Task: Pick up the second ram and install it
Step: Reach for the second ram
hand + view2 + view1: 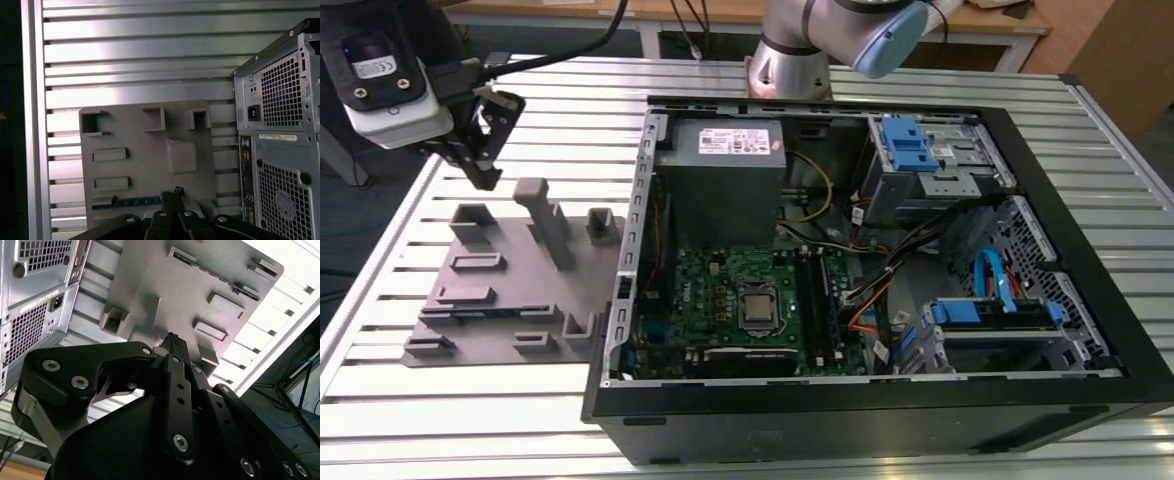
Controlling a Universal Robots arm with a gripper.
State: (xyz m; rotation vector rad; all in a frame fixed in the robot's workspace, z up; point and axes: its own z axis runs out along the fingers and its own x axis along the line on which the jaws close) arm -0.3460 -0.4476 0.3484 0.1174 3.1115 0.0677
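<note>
The slatted metal table (520,425) holds a grey tray (507,295) under the jaws of the gripper (483,178) and an open computer (854,425) beside them.

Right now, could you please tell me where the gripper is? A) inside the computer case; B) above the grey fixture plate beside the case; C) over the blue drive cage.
B: the gripper hangs over the grey fixture plate, outside the computer case.
</note>
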